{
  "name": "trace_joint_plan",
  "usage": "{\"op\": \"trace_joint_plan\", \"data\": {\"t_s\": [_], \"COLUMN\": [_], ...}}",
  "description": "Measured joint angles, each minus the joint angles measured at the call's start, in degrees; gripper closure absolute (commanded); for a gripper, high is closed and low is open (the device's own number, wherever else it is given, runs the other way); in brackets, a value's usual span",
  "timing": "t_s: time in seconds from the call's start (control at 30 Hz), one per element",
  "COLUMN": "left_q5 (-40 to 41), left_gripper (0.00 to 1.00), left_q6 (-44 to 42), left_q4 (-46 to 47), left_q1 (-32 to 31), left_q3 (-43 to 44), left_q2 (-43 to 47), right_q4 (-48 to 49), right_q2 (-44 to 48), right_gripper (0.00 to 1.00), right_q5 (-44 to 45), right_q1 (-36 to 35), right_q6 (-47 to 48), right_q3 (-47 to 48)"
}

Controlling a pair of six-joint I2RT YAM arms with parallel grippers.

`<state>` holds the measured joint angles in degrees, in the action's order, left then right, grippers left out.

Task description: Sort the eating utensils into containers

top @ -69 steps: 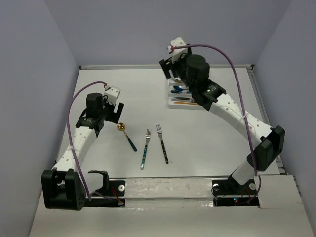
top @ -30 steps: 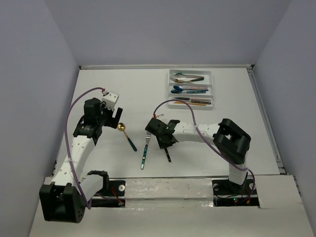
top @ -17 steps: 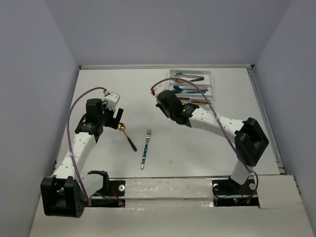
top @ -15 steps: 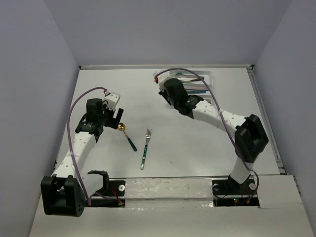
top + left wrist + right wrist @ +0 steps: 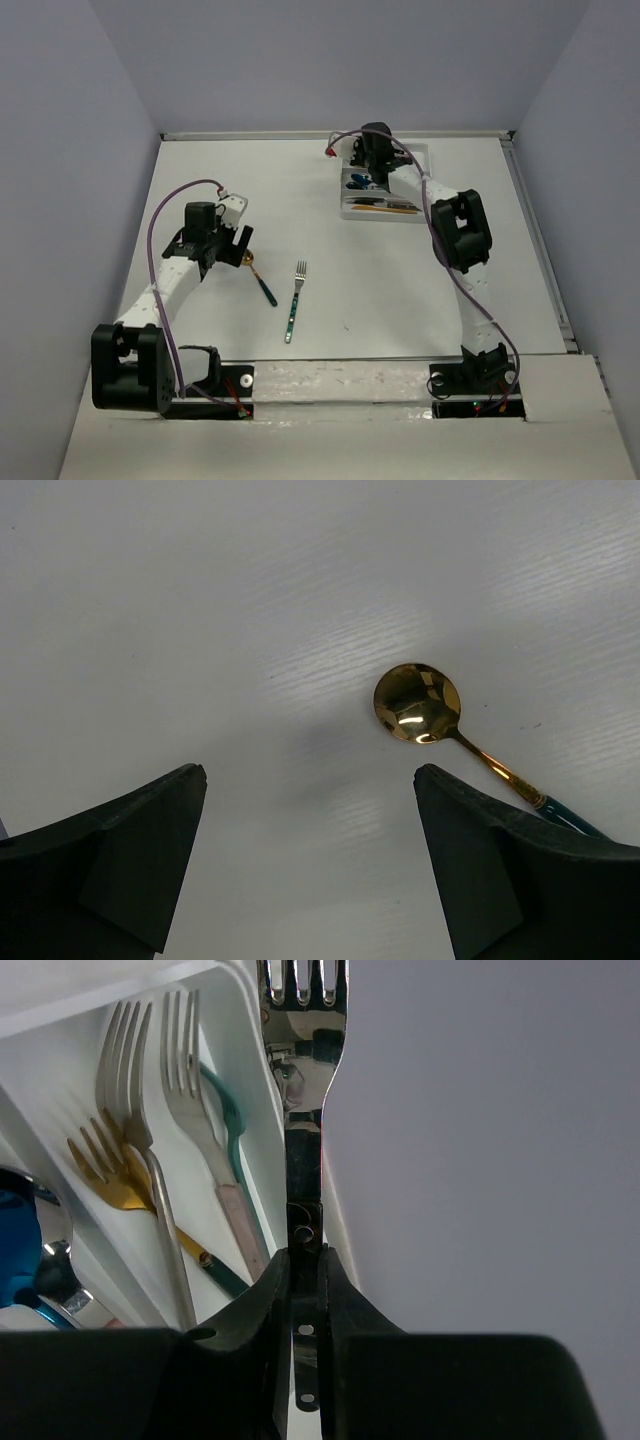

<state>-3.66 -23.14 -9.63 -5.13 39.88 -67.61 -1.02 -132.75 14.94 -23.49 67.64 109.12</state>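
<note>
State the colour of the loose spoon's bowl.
Gold; the bowl shows best in the left wrist view.

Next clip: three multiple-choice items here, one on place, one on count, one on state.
1. The gold spoon lies: A) on the table by the left hand; B) across an arm base; C) against the back wall.
2. Utensils loose on the table: A) one; B) two; C) five.
3. The right hand is: A) open; B) shut on a black-handled fork; C) shut on a knife.
Answers: A, the left wrist view shows it there; B, only spoon and teal-handled fork; B, tines project past its shut fingers.
</note>
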Motion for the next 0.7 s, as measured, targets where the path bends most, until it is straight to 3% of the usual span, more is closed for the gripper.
{"op": "trace_joint_plan", "data": {"t_s": [0.23,0.7], "left_q5": [0.57,1.18], "left_gripper": [0.01,0.01], "left_q6": [0.00,0.00], "left_q4": [0.55,0.83], "left_q1": [0.00,0.00], "left_q3": [0.00,0.00], "left_q2": [-1.68,-2.54], "right_q4": [0.28,2.80], "right_q2": [-0.72,-0.81], "right_gripper": [1.00,1.00], "right_q5": [-4.94,-7.48], "right_q1": [3.21,6.25], "right_q6": [8.20,16.02], "right_q3": [-3.41,-9.97]}}
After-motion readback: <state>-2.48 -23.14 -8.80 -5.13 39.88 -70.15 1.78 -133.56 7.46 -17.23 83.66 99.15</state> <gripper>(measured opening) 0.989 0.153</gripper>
